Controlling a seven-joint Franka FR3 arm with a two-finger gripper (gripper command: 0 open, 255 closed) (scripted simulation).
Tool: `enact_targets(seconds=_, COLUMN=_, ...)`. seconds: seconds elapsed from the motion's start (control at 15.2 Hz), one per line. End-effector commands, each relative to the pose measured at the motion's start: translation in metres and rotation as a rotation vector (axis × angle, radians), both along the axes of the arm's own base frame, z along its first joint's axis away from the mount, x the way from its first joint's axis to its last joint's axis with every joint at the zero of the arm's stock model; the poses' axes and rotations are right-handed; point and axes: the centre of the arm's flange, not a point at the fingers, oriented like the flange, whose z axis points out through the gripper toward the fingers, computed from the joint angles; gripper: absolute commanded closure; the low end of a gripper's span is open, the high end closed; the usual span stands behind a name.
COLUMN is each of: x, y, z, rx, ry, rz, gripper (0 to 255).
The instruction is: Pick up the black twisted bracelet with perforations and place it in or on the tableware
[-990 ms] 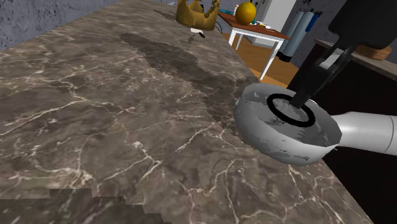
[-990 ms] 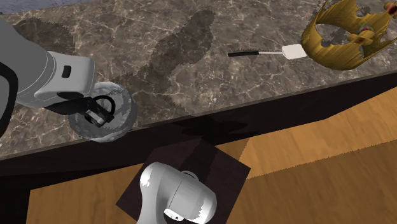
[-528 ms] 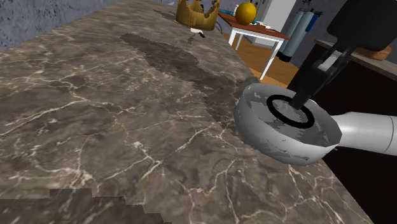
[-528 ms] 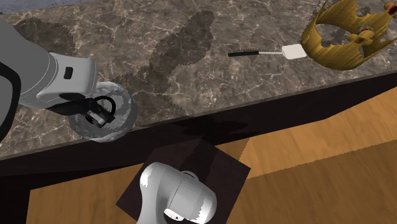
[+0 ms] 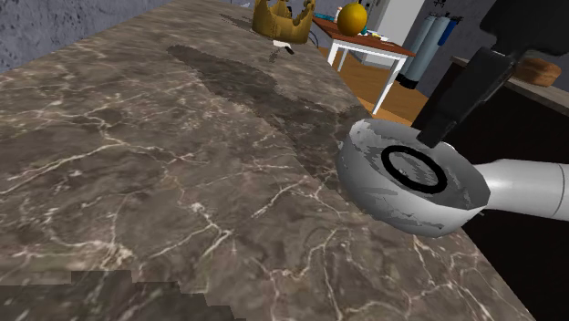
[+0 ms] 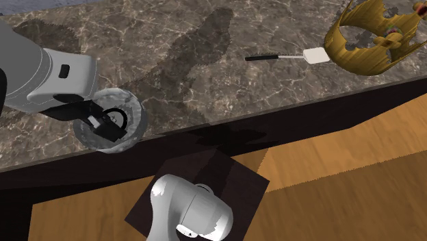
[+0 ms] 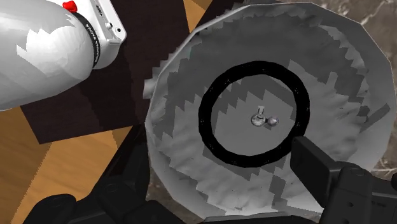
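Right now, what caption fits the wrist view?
Black bracelet lying in the grey bowl, open gripper hovering above.

Under the gripper [image 7: 219, 153], passage is hemmed in by the bowl [image 5: 365, 173] wall. An arm link [image 5: 533, 187] is set close beside. Beyond, bare counter [image 5: 164, 182] is offered; a spatula [image 6: 287, 57] and crown [image 6: 373, 41] are placed far off.

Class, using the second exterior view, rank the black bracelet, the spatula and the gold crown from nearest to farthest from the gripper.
1. black bracelet: in the grey bowl, right under the gripper.
2. spatula: on the marble counter, toward that view's right.
3. gold crown: far right, beyond the spatula.
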Motion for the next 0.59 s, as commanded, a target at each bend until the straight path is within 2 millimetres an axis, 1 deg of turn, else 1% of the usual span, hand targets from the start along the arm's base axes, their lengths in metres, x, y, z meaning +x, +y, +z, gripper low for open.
enact_targets(seconds=0.0, x=-0.002, y=0.001, z=0.023, rx=0.0, ry=0.0, rz=0.0, gripper=0)
enact_targets(seconds=0.07, x=-0.003, y=0.001, z=0.034, rx=0.0, ry=0.0, rz=0.0, gripper=0)
enact_targets(seconds=0.53, x=-0.003, y=0.001, z=0.034, rx=0.0, ry=0.0, rz=0.0, gripper=0)
